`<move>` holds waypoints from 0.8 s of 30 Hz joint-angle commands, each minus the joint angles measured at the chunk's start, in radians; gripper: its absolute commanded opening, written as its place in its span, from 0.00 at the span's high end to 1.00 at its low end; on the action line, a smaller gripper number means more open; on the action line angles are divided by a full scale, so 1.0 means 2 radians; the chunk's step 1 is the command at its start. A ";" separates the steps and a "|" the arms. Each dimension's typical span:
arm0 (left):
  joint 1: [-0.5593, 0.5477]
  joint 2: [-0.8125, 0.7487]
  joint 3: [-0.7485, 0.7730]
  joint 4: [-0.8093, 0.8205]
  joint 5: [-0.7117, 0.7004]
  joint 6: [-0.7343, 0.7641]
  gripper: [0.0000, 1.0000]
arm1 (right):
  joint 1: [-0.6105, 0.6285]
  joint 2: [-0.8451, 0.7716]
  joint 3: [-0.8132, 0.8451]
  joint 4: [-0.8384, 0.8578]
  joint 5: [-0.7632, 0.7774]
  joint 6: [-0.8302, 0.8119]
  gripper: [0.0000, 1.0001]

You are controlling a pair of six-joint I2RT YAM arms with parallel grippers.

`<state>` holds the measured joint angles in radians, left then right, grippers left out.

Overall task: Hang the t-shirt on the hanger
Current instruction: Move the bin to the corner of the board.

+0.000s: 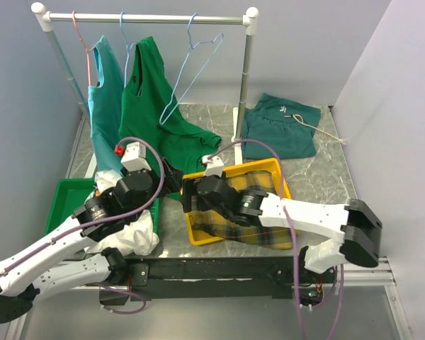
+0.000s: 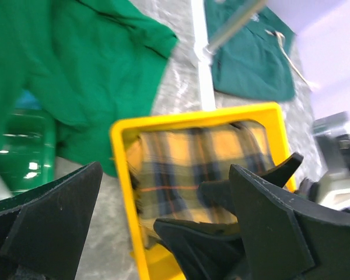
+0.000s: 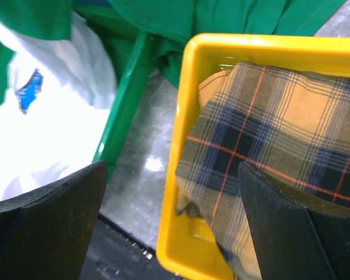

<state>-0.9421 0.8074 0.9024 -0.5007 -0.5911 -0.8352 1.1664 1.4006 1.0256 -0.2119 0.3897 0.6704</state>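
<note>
The white t-shirt (image 1: 136, 238) lies bunched in the green tray (image 1: 65, 193) at the front left. In the right wrist view it (image 3: 52, 134) shows its blue print. The bare light-blue wire hanger (image 1: 178, 83) hangs on the rack's rail (image 1: 149, 18), right of the green shirt. My left gripper (image 1: 171, 181) is open and empty, between the green tray and the yellow tray; it also shows in its wrist view (image 2: 163, 233). My right gripper (image 1: 187, 195) is open and empty over the yellow tray's left rim; it also shows in its wrist view (image 3: 172, 233). The two grippers are close together.
A yellow tray (image 1: 198, 234) holds a yellow plaid cloth (image 1: 258, 185). A teal shirt (image 1: 105, 106) on a pink-red hanger and a green shirt (image 1: 152, 106) on a blue hanger hang on the rack. Dark green shorts (image 1: 280, 127) lie at the back right. Walls close both sides.
</note>
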 commanded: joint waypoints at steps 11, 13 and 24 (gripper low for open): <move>-0.005 -0.001 0.056 -0.006 -0.026 0.000 0.03 | 0.043 0.104 0.104 0.006 -0.021 -0.027 0.00; -0.005 -0.008 0.057 -0.009 -0.029 -0.003 0.04 | 0.044 0.111 0.108 0.011 -0.026 -0.026 0.00; -0.005 -0.039 0.065 -0.033 -0.051 -0.015 0.04 | 0.018 0.174 0.133 -0.001 -0.005 -0.017 0.00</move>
<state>-0.9409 0.7544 0.9771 -0.6613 -0.7151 -0.8326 1.2316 1.6985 1.2701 -0.1761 0.3733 0.6437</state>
